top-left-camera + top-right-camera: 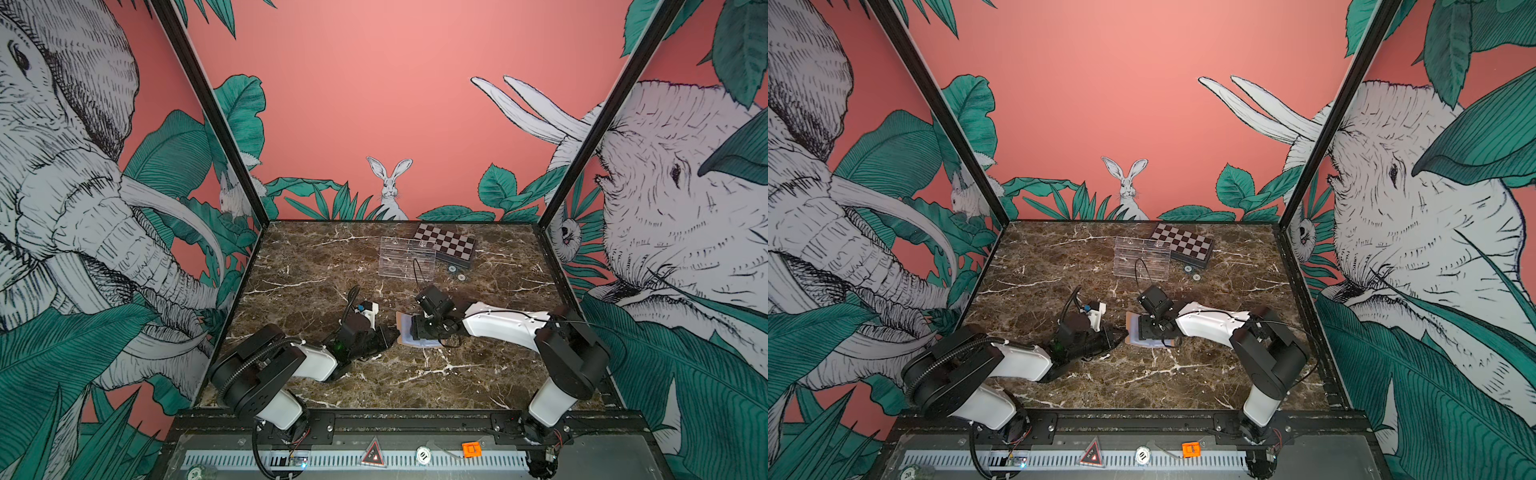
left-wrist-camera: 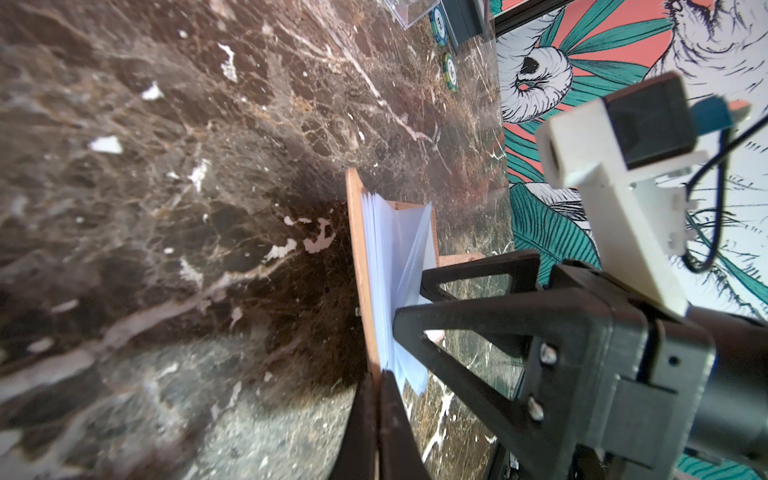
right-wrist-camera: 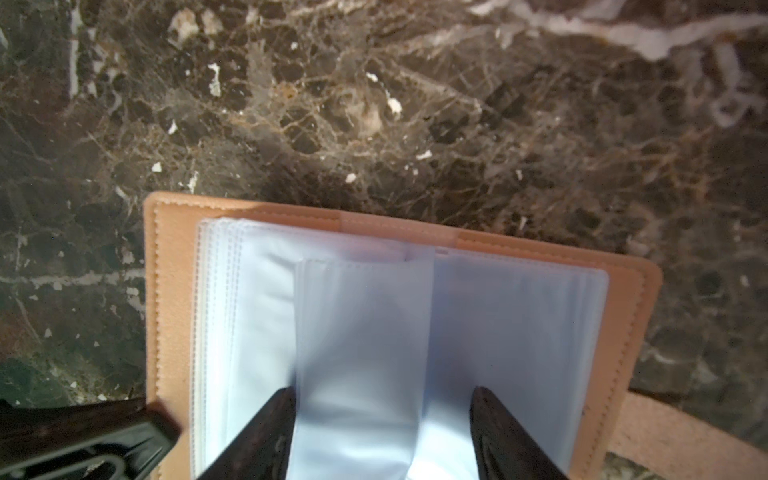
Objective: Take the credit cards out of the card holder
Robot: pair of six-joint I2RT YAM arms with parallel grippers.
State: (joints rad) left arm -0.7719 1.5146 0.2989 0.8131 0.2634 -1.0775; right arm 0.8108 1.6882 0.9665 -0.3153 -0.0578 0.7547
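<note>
Card holder (image 3: 174,291) is laid open before the clear tray (image 1: 407,257), cover edge pinched by the closed left gripper (image 2: 376,378); a raised sleeve (image 3: 361,311) is straddled, ungripped, by the parted right gripper (image 3: 380,395); cards cannot be distinguished.

Far side of the marble table (image 1: 307,266)
Clear tray (image 1: 405,257) just beside a checkered box (image 1: 446,245); two chips (image 1: 451,269) near the box.
</note>
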